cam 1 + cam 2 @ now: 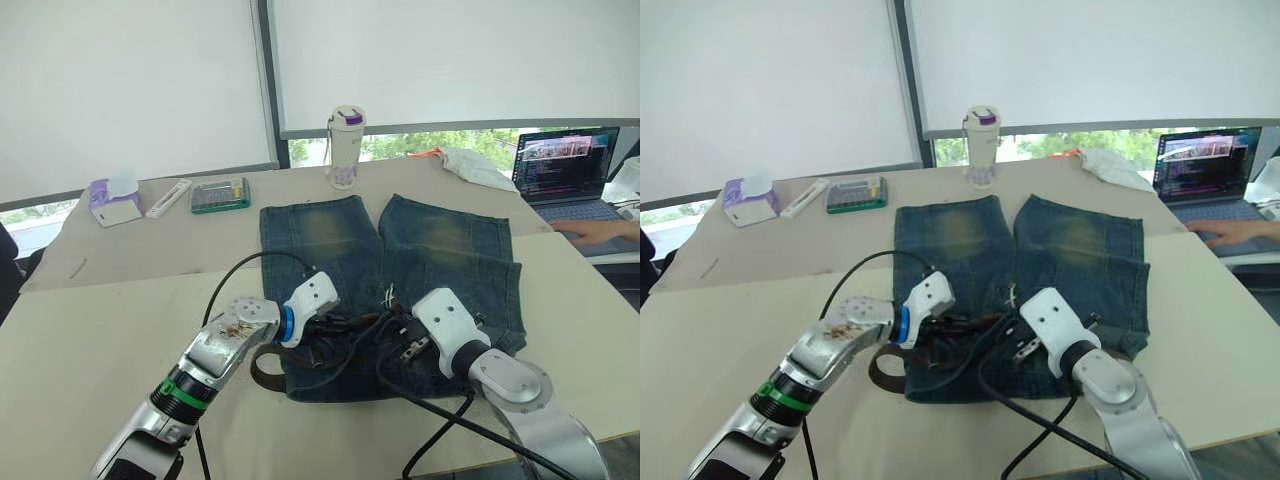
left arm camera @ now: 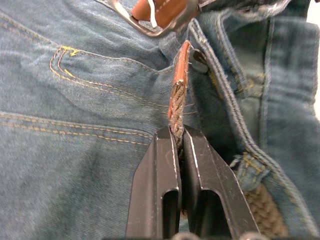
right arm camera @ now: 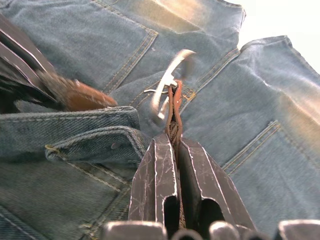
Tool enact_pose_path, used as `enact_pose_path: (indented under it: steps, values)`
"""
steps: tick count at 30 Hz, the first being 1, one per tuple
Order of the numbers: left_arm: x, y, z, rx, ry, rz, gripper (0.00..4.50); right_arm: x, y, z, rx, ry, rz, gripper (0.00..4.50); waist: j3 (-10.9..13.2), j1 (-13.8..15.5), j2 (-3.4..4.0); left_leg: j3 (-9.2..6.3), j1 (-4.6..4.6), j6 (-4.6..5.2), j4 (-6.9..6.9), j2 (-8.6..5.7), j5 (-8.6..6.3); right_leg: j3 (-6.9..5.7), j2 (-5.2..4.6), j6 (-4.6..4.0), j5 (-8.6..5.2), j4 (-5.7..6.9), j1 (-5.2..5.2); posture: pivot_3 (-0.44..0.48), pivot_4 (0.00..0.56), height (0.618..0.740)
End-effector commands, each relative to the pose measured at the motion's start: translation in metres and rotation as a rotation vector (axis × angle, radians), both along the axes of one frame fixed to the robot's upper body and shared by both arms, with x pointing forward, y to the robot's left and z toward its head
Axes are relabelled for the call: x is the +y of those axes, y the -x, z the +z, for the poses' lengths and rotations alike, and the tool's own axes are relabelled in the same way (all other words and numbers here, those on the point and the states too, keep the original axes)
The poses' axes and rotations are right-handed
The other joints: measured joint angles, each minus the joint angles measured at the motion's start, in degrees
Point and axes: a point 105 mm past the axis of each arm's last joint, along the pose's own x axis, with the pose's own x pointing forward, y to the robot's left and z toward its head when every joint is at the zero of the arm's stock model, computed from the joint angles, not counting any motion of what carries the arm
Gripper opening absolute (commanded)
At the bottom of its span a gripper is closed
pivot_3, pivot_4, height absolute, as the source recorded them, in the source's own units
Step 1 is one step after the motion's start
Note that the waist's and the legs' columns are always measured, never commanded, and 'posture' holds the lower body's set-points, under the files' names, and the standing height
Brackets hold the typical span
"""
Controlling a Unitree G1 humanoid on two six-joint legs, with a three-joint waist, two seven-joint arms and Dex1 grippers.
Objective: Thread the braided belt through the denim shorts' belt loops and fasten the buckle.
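Gripping 1 braided belt (image 2: 178, 102) w/ 2 sets of jaws clenched, on 1 denim shorts (image 1: 330, 240)

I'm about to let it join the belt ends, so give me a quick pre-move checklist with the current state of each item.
1. Left gripper shut on the belt tip: ok.
2. Right gripper shut on the strap just behind the buckle: ok.
3. Tip lined up with the buckle frame: not ok, they sit apart.
4. Prong free of the tip's path: cannot tell.
5. Belt through all loops: cannot tell; one loop shows strap under it.
6. Shorts lying flat: ok at the legs, bunched at the waistband.
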Motion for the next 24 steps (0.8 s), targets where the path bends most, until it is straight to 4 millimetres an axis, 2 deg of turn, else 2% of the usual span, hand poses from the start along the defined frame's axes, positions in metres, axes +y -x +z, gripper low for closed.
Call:
enact_pose_path:
  steps: [1,8,12,17,20,24]
  values:
    - [-0.011,-0.003,0.007,-0.089,0.005,-0.043,0.0,0.005,0.002,0.018,-0.059,-0.041,0.02,0.01,0.0,0.06,0.0,0.0,0.0,0.0,0.0,-0.01,0.0,-0.01,-0.01,0.0,0.0,0.0,0.01,0.0,0.15,0.74]
    - [-0.017,-0.005,0.004,-0.1,0.035,-0.041,0.0,0.008,0.003,0.018,-0.064,-0.031,0.038,0.01,-0.01,0.02,0.01,0.0,0.0,0.02,0.0,-0.01,-0.01,-0.01,0.0,0.0,0.0,0.01,0.02,0.0,0.15,0.74]
    - [0.004,-0.008,-0.005,-0.077,-0.018,-0.021,0.0,-0.003,0.009,-0.002,-0.029,0.193,0.088,0.01,-0.01,-0.01,0.02,0.02,0.0,0.04,0.0,-0.02,-0.02,-0.02,-0.01,0.0,0.0,0.03,0.02,0.0,0.15,0.74]
    - [0.03,-0.012,-0.013,-0.086,-0.096,0.002,0.0,-0.005,0.03,-0.027,0.046,0.339,0.225,0.01,-0.02,0.02,0.01,0.0,0.03,0.04,0.0,-0.01,-0.02,-0.08,0.0,0.03,-0.02,-0.06,0.06,0.0,0.15,0.74]
    - [0.035,-0.011,-0.012,-0.106,-0.106,-0.021,0.0,-0.005,0.032,-0.027,0.051,0.322,0.239,0.01,-0.1,-0.07,-0.1,0.02,0.06,0.04,0.01,0.01,-0.02,-0.06,0.0,0.07,-0.04,-0.07,0.1,0.0,0.15,0.74]
    - [0.025,0.003,-0.007,-0.092,-0.063,-0.104,0.0,-0.002,0.026,-0.021,0.03,0.257,0.222,0.01,-0.11,-0.02,-0.1,0.02,0.06,0.04,0.01,0.01,-0.02,-0.06,0.0,0.07,-0.04,-0.07,0.08,0.0,0.15,0.74]
